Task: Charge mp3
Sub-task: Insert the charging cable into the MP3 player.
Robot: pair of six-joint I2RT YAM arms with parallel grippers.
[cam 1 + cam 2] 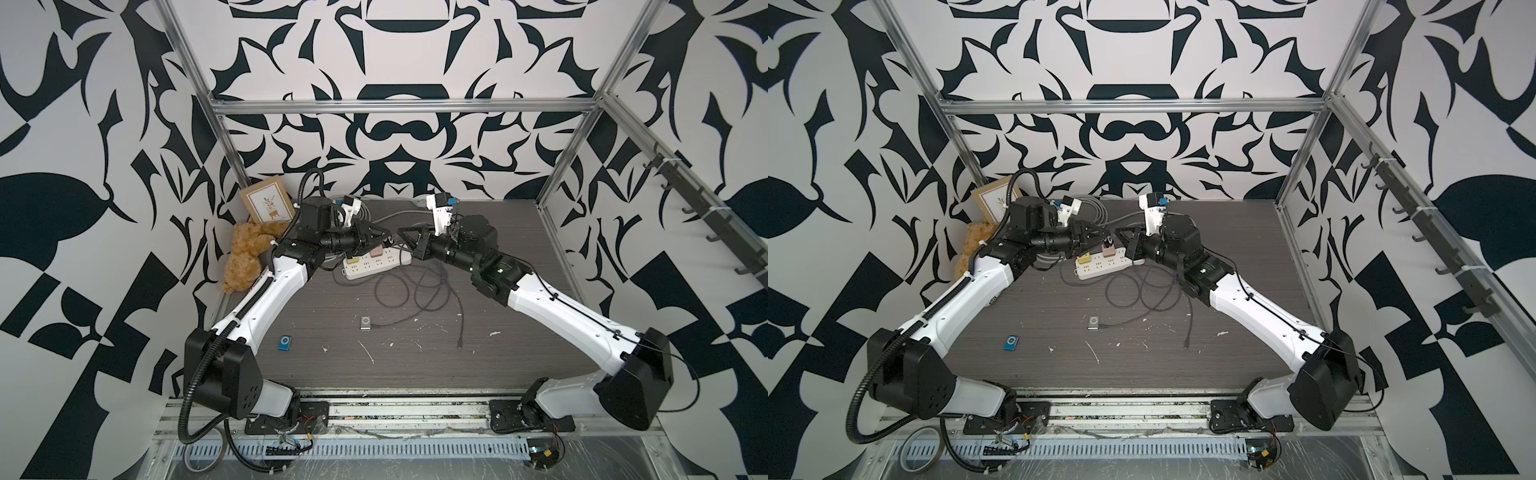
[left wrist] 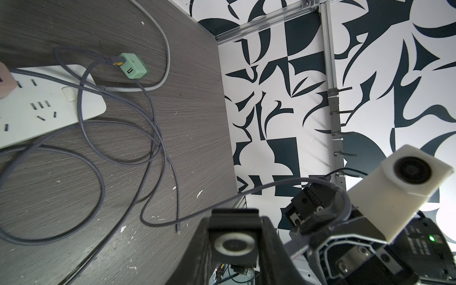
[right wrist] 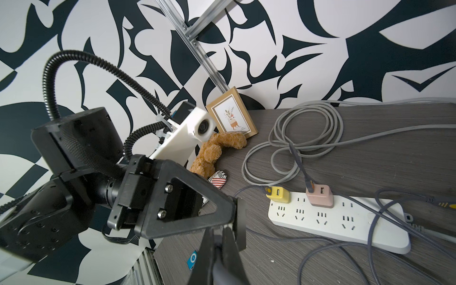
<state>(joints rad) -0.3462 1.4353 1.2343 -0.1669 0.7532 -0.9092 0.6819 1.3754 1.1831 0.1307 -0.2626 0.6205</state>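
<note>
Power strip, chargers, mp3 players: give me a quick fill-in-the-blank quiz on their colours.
1. Plugged into the power strip are a pink charger and a ___ one.
2. The unplugged charger on the table is ___.
3. The mp3 player lying on the table without a cable is ___.
Missing: yellow; green; blue.

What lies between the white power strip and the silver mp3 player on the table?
Loops of dark grey cable lie there, shown in both top views.
</note>
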